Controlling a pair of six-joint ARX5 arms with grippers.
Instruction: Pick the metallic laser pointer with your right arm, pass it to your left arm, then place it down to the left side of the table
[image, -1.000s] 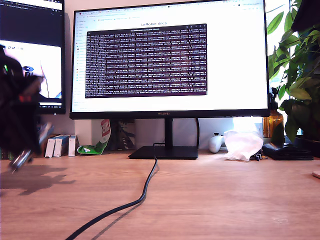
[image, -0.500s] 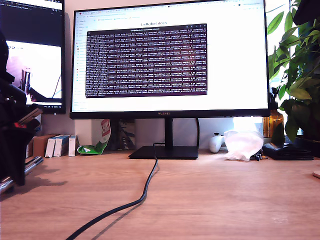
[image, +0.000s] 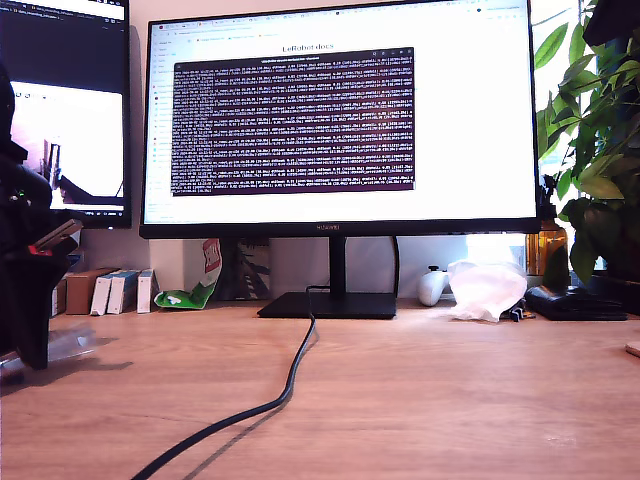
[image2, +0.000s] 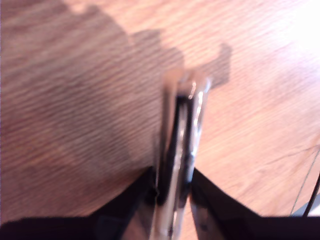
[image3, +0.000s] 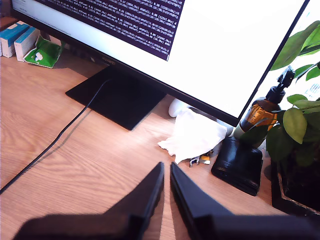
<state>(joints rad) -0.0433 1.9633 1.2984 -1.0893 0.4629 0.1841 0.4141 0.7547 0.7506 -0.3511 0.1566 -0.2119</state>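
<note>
My first gripper (image2: 172, 192): jaws pinching the metallic laser pointer (image2: 181, 145), which sticks out lengthwise between the two black fingers (image2: 130, 197), its tip just above the table (image2: 75, 125); blurred, so contact with the wood cannot be told. In the exterior view this arm (image: 25, 290) stands at the exterior view's left edge, low over the desktop, a silvery blur (image: 55, 345) at its foot.

My second gripper (image3: 166, 192): jaws nearly pressed together, a thin slit between the wedge fingers, nothing held. It hangs above bare wood, facing the monitor (image3: 165, 45).

Containers: small boxes (image: 120, 291) and a green packet (image: 188, 296) left of the monitor stand (image: 330, 304); contents not visible. Amber pump bottle (image3: 257, 114) beside the potted plant (image: 595, 150), black case (image3: 238, 164) shut. Crumpled white tissue (image3: 194, 136) near it. Black cable (image: 270, 400) runs across the table.
</note>
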